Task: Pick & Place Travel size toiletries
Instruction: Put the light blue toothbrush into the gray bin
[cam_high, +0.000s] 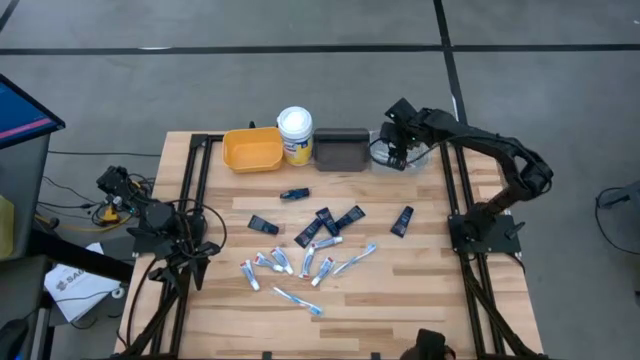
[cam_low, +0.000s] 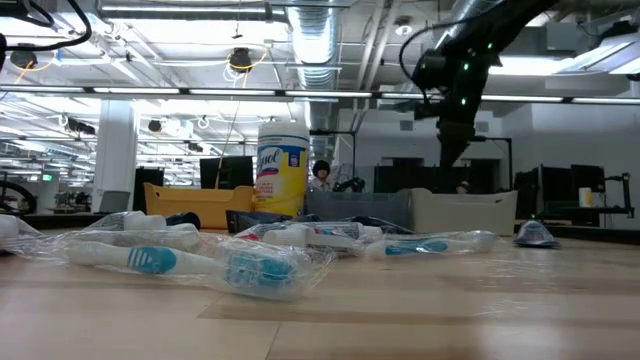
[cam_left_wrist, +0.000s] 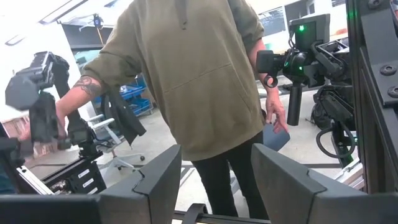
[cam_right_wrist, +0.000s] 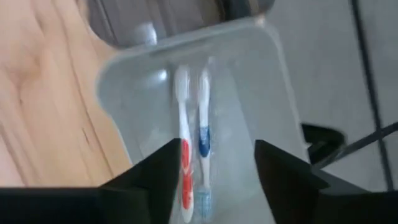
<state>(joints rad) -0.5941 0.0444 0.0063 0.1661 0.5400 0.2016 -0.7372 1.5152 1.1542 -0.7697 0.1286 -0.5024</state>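
Observation:
My right gripper (cam_right_wrist: 214, 158) hangs open over the pale translucent bin (cam_high: 412, 158) at the table's far right. It points steeply down and touches nothing. Below its fingers, inside the bin, lie a red-handled toothbrush (cam_right_wrist: 185, 168) and a blue-handled toothbrush (cam_right_wrist: 204, 140), side by side. More travel size toiletries lie loose on the table's middle: dark navy tubes (cam_high: 325, 222), white tubes (cam_high: 290, 262) and wrapped toothbrushes (cam_high: 355, 258). My left gripper (cam_left_wrist: 217, 162) waits open at the table's left edge, level and with nothing between its fingers.
Along the far edge stand a yellow bin (cam_high: 252, 148), a white-lidded yellow tub (cam_high: 295, 132) and a dark bin (cam_high: 341, 150), left of the pale bin. A person in an olive hoodie (cam_left_wrist: 186, 81) stands beyond the table's near edge. Black frame rails (cam_high: 455, 190) run along both sides.

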